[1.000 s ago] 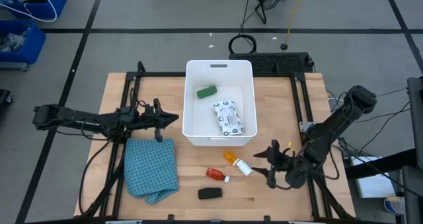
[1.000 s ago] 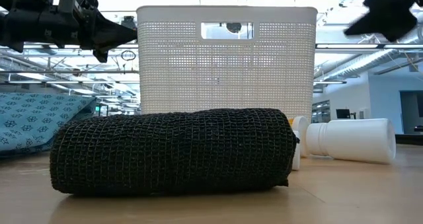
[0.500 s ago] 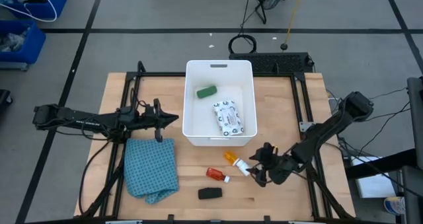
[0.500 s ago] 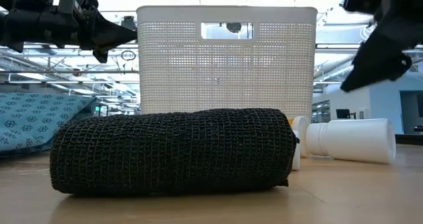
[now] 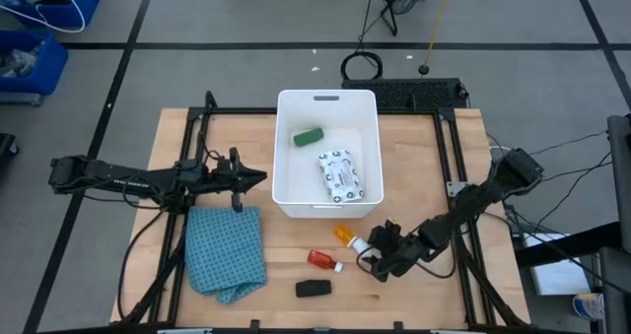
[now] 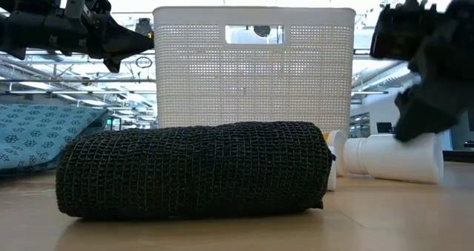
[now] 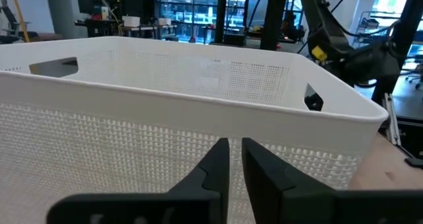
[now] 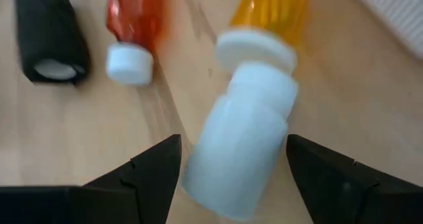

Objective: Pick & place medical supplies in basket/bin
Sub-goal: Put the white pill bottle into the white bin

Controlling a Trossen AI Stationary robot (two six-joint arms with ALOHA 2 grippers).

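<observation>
Orange pill bottle (image 5: pixel 345 236) is seen lying on the wooden table (image 5: pixel 424 147), near the white tub (image 5: pixel 281 157), in the high view; the right gripper (image 5: pixel 369 261) is spread beside its white cap. Low view: black roll (image 6: pixel 192 169) dominates. Left wrist view: left gripper (image 7: pixel 235 159) nearly closed, empty, facing the tub. Right wrist view: red tube (image 8: pixel 135 22) alongside.

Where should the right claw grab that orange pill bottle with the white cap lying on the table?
Across the white cap end of the orange pill bottle, probably. It lies on its side, cap toward the right claw, whose open fingers already straddle the white bottle next to it. Come in low along its length from the cap side.
</observation>
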